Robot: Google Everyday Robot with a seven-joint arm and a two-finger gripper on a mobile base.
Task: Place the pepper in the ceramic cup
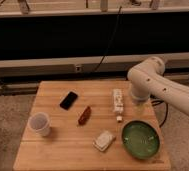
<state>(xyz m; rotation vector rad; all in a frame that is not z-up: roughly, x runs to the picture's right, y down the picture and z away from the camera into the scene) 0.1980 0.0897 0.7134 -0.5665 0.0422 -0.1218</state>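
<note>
my gripper hangs at the right of the frame, just above the far rim of the green bowl, fingers apart with nothing between them. the pepper lies on the wooden table near the middle, well apart from me. the white cup stands upright at the left. a black phone lies just up and left of the pepper, and a white packet lies beside the bowl.

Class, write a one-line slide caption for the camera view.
Claw hangs over the table's right side near the bowl; pepper lies mid-table, cup stands at left.
</note>
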